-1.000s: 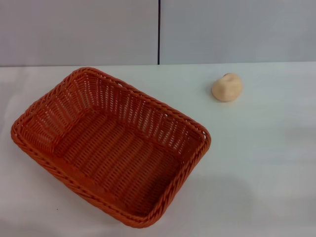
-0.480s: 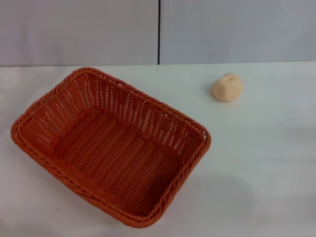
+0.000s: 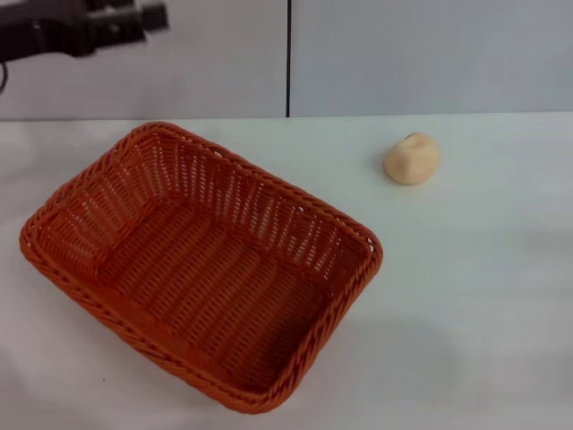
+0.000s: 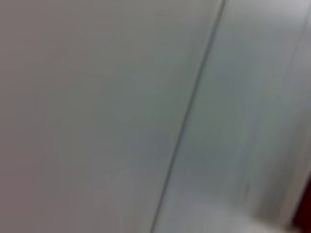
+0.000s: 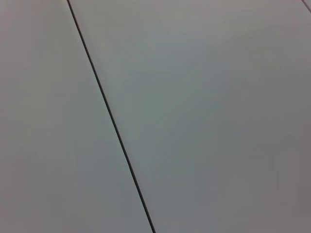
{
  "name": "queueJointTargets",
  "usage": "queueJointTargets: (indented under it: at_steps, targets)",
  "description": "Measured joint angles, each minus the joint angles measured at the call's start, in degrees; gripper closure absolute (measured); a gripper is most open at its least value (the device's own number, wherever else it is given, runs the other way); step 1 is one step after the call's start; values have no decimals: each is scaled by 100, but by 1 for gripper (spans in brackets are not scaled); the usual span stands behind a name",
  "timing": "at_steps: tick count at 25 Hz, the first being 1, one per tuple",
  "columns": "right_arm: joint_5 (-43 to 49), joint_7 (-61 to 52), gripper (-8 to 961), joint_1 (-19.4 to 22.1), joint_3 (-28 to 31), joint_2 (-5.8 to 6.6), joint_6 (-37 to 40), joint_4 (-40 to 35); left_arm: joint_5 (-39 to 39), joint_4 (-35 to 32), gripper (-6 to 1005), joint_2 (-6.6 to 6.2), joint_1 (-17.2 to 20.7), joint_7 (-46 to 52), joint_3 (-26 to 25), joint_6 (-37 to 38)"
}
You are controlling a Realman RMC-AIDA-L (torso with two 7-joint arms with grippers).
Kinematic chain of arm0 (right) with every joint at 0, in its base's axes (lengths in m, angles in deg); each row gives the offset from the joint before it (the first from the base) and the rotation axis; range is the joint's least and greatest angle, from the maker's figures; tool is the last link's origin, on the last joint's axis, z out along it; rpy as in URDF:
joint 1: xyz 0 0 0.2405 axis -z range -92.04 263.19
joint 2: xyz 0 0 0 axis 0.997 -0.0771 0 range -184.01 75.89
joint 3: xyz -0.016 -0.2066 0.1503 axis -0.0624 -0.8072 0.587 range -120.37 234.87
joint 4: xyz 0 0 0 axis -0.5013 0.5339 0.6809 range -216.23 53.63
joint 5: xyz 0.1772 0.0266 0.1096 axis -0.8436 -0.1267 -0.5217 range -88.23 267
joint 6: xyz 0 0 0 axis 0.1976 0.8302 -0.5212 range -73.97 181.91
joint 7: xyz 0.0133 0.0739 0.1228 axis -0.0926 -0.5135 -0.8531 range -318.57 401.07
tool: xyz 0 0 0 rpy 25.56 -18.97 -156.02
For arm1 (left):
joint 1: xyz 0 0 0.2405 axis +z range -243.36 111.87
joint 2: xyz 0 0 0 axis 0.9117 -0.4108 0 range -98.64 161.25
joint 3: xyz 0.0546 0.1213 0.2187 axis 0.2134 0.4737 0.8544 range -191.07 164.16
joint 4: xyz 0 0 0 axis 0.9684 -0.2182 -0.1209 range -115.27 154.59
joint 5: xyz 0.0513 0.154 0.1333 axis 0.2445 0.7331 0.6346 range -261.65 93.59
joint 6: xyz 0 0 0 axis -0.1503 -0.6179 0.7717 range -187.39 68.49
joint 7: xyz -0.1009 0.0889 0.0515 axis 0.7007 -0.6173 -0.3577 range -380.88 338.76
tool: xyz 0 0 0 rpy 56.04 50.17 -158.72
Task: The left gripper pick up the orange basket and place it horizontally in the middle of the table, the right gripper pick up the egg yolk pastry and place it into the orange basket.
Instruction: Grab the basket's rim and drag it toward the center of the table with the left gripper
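The orange basket (image 3: 201,264) lies empty on the white table (image 3: 466,296), left of centre and turned at a slant. The egg yolk pastry (image 3: 412,159), a small pale tan ball, rests on the table at the back right, well apart from the basket. My left gripper (image 3: 154,16) shows as a black shape high at the back left, above the basket's far corner and clear of it. The right gripper is out of view. Both wrist views show the grey wall, the left one also a bit of the basket at its lower right.
A grey wall (image 3: 430,54) with a dark vertical seam (image 3: 288,58) stands behind the table. The seam also shows in the right wrist view as a dark line (image 5: 109,116). Bare tabletop lies right of the basket and in front of the pastry.
My left arm has come into the head view at the top left. The basket and the pastry have not moved.
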Motion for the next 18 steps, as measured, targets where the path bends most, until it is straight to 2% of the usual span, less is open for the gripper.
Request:
queueJointTargets:
  at_steps: [1, 5, 7, 9, 11, 14, 15, 18]
  targets:
    - [0, 0, 422, -8, 0, 1, -16, 0, 296, -141, 252, 32, -66, 123, -8, -5]
    - [0, -1, 424, -11, 0, 3, -24, 1, 296, -141, 259, 32, -66, 123, -8, -5]
    - [0, -1, 424, -12, 0, 4, -28, 1, 1475, -600, 262, 156, -399, 345, 19, -2]
    - [0, -3, 425, -13, 0, 2, -30, 1, 1475, -600, 265, 156, -399, 345, 19, -2]
    - [0, -7, 426, -15, 0, -1, -30, 2, 2070, -679, 268, 250, -637, 251, 49, 33]
    - [0, -10, 427, -15, 0, -7, -36, 14, 2270, -709, 273, 288, -706, 219, 58, 26]
    - [0, -10, 427, -14, -1, -9, -41, 18, 2633, -746, 274, 344, -827, 206, 62, -12]
    - [0, -10, 428, -13, -12, -12, -54, 48, 2958, -785, 279, 399, -933, 214, 63, -105]
